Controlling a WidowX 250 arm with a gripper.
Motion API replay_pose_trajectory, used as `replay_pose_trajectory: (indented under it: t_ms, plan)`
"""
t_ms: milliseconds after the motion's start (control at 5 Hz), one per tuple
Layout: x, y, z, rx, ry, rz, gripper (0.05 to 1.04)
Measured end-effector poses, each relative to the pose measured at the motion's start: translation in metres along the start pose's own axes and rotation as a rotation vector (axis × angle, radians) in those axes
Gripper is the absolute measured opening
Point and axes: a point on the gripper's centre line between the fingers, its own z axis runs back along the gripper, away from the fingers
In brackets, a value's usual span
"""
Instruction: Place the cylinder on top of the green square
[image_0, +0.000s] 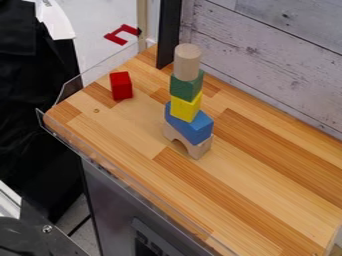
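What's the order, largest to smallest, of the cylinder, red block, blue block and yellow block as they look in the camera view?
1. Blue block
2. Cylinder
3. Yellow block and red block: too alike to rank

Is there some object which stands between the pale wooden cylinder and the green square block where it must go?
Nothing visible does. The pale wooden cylinder rests directly on the green square block; the red block stands apart from the stack.

Dark rounded part (9, 239), dark flat plate (61, 241), silvery screw (47, 229) — whether the arm's, unclear
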Motion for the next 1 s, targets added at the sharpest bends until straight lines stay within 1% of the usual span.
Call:
replay_pose_trajectory:
  t_ms: [200, 400, 600, 800, 1000]
  plan:
    - [0.015, 0.019, -0.035, -0.012, 0.065, 0.002, 0.998]
    - [0.017, 0.035, -0.052, -0.011, 0.071, 0.020, 0.998]
    - [0.014, 0.042, -0.077, 0.021, 0.056, 0.017, 0.999]
    - [0.009, 0.042, -0.096, 0.057, 0.049, 0.011, 0.998]
    - [0.007, 0.031, -0.101, 0.056, 0.008, -0.006, 0.998]
